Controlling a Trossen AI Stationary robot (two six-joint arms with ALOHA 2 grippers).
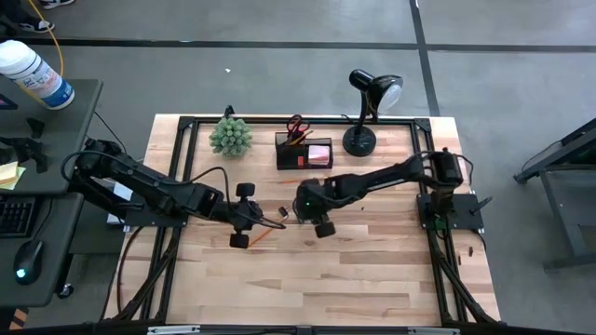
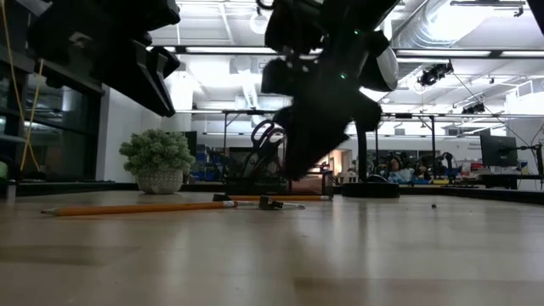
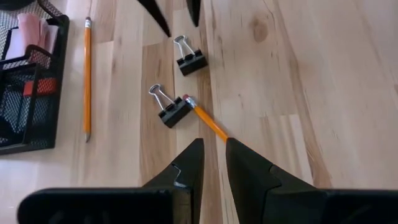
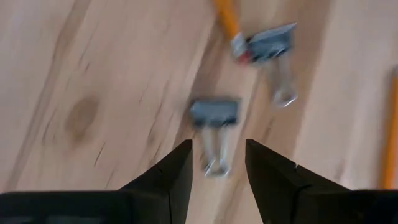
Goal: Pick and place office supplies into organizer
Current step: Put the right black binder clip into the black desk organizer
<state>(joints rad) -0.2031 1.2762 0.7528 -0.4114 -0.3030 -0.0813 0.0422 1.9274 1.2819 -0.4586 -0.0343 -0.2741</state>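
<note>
1. Light wood desk (image 1: 372,270) in an open workshop; organizer (image 1: 304,153), plant (image 1: 230,137) and lamp (image 1: 365,112) along the far edge.
2. Right end effector (image 4: 217,163) hangs low mid-desk, fingers narrowly apart, holding nothing. A black binder clip (image 4: 214,114) lies just ahead of the tips, wire handles pointing into the gap.
3. Left end effector (image 3: 213,155) sits close opposite, narrow gap, empty. An orange pencil (image 3: 208,119) runs up to its tips; eraser end touches a second binder clip (image 3: 170,107).
4. Another pencil (image 3: 87,78) lies beside the mesh organizer, which holds a pink pad (image 3: 32,30).
5. Low view shows two pencils flat on the desk; clips hard to make out there. Red-handled scissors (image 1: 296,127) in the organizer show in the high and low views.
</note>
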